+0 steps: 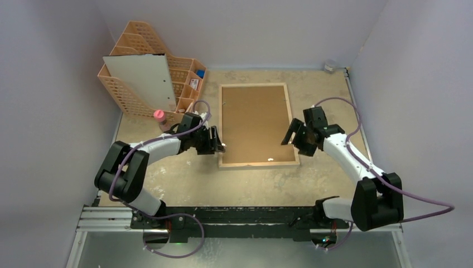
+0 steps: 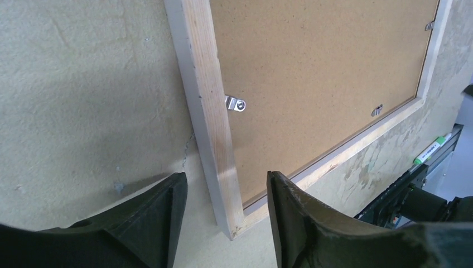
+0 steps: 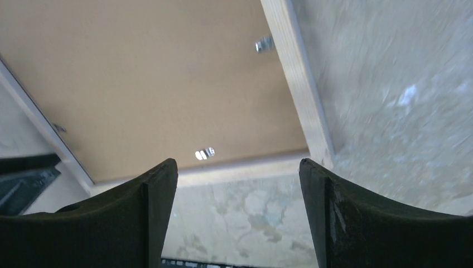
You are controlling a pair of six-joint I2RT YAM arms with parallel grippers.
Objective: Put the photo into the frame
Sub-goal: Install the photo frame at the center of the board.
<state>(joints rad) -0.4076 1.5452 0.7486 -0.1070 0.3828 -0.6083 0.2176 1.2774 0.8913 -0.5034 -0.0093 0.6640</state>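
Frame point(image 1: 254, 164) lies flat in the middle of the table point(image 1: 184, 178), back side up, with the backing board point(image 1: 254, 123) sitting inside its rim. The file organiser point(image 1: 118, 90) is off in the far left corner, and the photo point(image 1: 139, 78) stands in it, leaning. A little bottle point(image 1: 159, 117) sits just in front of the organiser. Left gripper point(image 1: 217, 142) is at the frame's left edge near the front corner, fingers either side of the rail. Right gripper point(image 1: 290, 138) is just beside the right edge.
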